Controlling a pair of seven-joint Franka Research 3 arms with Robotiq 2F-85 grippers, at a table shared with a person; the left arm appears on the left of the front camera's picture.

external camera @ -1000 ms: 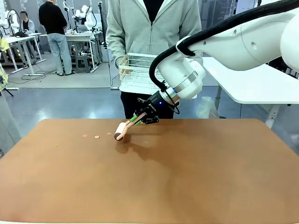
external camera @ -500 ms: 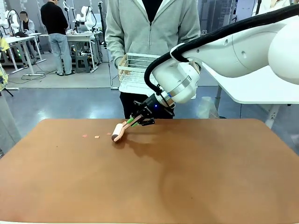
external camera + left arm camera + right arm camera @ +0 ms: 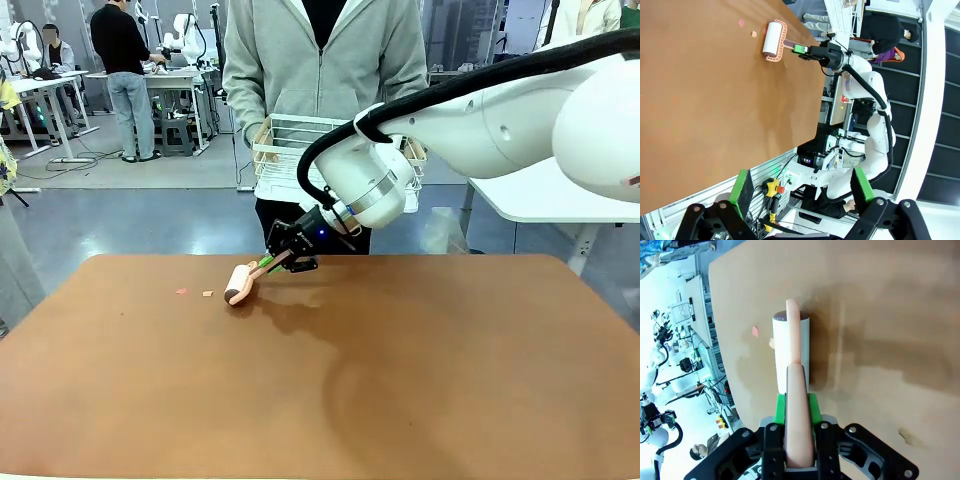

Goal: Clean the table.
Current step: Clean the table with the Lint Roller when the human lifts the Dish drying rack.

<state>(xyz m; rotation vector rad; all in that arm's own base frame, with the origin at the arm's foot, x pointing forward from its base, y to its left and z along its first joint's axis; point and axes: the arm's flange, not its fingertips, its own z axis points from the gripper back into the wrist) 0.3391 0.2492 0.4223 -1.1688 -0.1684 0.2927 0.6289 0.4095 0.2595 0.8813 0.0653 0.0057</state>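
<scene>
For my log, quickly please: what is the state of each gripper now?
Left gripper: open, empty.
Right gripper: shut on the lint roller handle.

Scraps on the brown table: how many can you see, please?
3: two scraps left of the roller, another close against its edge; more may hide under it.

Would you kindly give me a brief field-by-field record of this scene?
table: reddish-brown top, small scraps lying toward its far left
roller: lint roller, head on the table beside the scraps
right pincer: shut on the roller's handle
left pincer: open, holding nothing
person: stands at the far side, holding a white wire rack
</scene>
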